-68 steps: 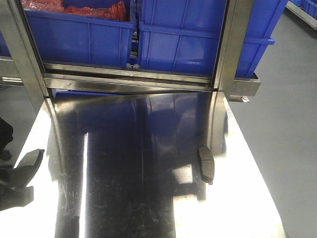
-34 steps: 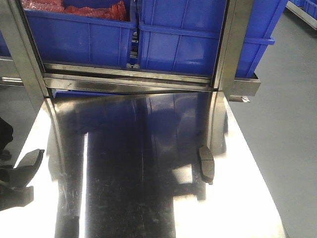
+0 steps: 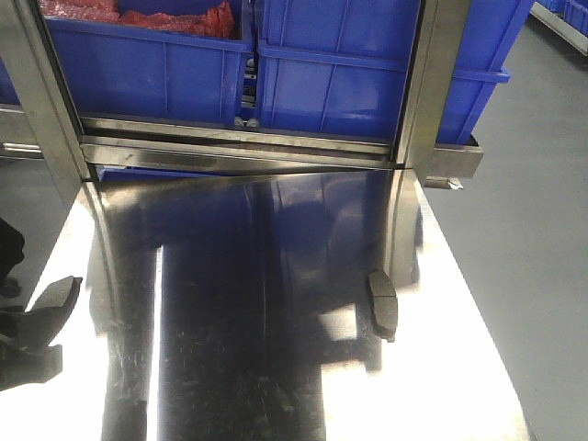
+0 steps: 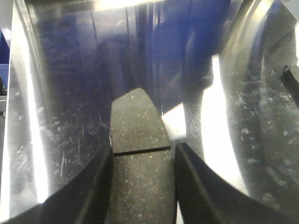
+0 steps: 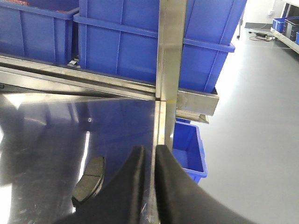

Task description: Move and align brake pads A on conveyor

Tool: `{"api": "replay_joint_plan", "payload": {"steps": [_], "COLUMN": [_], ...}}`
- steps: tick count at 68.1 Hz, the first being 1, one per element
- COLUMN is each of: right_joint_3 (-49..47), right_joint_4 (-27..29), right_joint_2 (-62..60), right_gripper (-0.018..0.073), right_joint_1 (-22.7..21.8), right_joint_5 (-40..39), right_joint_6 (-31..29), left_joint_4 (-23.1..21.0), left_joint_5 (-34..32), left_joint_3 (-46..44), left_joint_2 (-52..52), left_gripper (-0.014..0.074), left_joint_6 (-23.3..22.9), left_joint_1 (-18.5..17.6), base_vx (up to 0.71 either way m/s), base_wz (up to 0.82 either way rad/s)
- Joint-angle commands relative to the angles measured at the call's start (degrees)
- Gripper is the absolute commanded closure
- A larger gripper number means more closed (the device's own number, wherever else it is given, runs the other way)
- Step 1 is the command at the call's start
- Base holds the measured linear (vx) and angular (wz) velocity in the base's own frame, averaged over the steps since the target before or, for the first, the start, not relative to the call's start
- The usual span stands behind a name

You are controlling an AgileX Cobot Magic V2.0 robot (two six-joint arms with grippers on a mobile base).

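My left gripper (image 4: 142, 151) pinches one brake pad (image 4: 140, 126) and stays still near the conveyor's (image 3: 239, 367) left edge. The second pad (image 3: 382, 301) lies unmoved. My right gripper (image 5: 149, 156) is slightly open, empty. The conveyor is in view.

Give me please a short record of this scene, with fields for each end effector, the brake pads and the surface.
left end effector: shut on the held brake pad, one finger on each long side
right end effector: fingers nearly together, holding nothing
second brake pad: lies free on the steel conveyor, right part
conveyor: in view
background: blue bins on a steel rack
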Motion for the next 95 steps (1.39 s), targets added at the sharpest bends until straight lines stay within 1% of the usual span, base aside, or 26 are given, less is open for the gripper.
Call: {"api": "replay_joint_plan", "payload": {"steps": [1,5,7,13,17,21,30,35,39,46,53,63,73,78,84,89,95], "right_joint_3": [-1.6,-1.6,-1.6,-1.6,-1.6,-1.6,-1.6,-2.2,-3.5,-7.9,-13.6,-21.7,-30.4,-34.4,-39.3,-43.1,-48.4], "right_joint_4": [-0.4,-0.4,-0.4,-0.4,-0.4,-0.4,0.4,2.0,4.1,7.0,8.6,10.3,12.7,13.0,12.5,12.3,12.4], "right_joint_2": [0.4,0.4,0.4,0.4,0.4,0.4,0.4,1.1,3.2,10.8,20.8,34.9,48.6,54.3,61.4,66.9,73.5], "right_gripper": [0.0324,0.0208,0.0131,-0.0039,-0.0115,-0.017,-0.0162,-0.0153,-0.0143,-0.0125,-0.0116,-0.0109,-0.0102,-0.0097,-0.0092,-0.009,-0.0086], "right_joint_1": [-0.3,-0.3,-0.3,-0.3,-0.3,-0.3,-0.3,-0.3,-0.3,-0.3,-0.3,-0.3,-0.1,1.6,5.8,8.5,9.5], "right_joint_5": [-4.8,-4.8,-4.8,-4.8,-4.8,-4.8,-5.2,-4.8,-2.8,2.4,7.8,11.7,17.8,20.6,23.0,24.4,28.3], "right_joint_6": [-0.4,-0.4,-0.4,-0.4,-0.4,-0.4,-0.1,-0.1,0.0,-0.2,-0.2,-0.2,-0.5,-0.6,0.5,3.2,6.1], "left_joint_4": [0.6,0.6,0.6,0.6,0.6,0.6,0.6,0.6,0.6,0.6,0.6,0.6,0.6,0.6,0.6,0.6,0.6], "left_joint_5": [-4.3,-4.3,-4.3,-4.3,-4.3,-4.3,-4.3,-4.3,-4.3,-4.3,-4.3,-4.3,-4.3,-4.3,-4.3,-4.2,-4.2], "left_joint_3": [-1.7,-1.7,-1.7,-1.7,-1.7,-1.7,-1.7,-1.7,-1.7,-1.7,-1.7,-1.7,-1.7,-1.7,-1.7,-1.7,-1.7], "left_joint_2": [-0.3,-0.3,-0.3,-0.3,-0.3,-0.3,-0.3,-0.3,-0.3,-0.3,-0.3,-0.3,-0.3,-0.3,-0.3,-0.3,-0.3], "left_gripper": [0.0482,0.0482,0.0482,0.0482,0.0482,0.0482,0.0482,0.0482,0.0482,0.0482,0.0482,0.0482,0.0482,0.0482,0.0482,0.0482,0.0482], "left_joint_6": [-0.3,-0.3,-0.3,-0.3,-0.3,-0.3,-0.3,-0.3,-0.3,-0.3,-0.3,-0.3,-0.3,-0.3,-0.3,-0.3,-0.3], "left_joint_1": [-0.4,-0.4,-0.4,-0.4,-0.4,-0.4,-0.4,-0.4,-0.4,-0.4,-0.4,-0.4,-0.4,-0.4,-0.4,-0.4,-0.4], "base_vx": [0.0,0.0,0.0,0.0,0.0,0.0,0.0,0.0,0.0,0.0,0.0,0.0,0.0,0.0,0.0,0.0,0.0], "base_wz": [0.0,0.0,0.0,0.0,0.0,0.0,0.0,0.0,0.0,0.0,0.0,0.0,0.0,0.0,0.0,0.0,0.0]}}
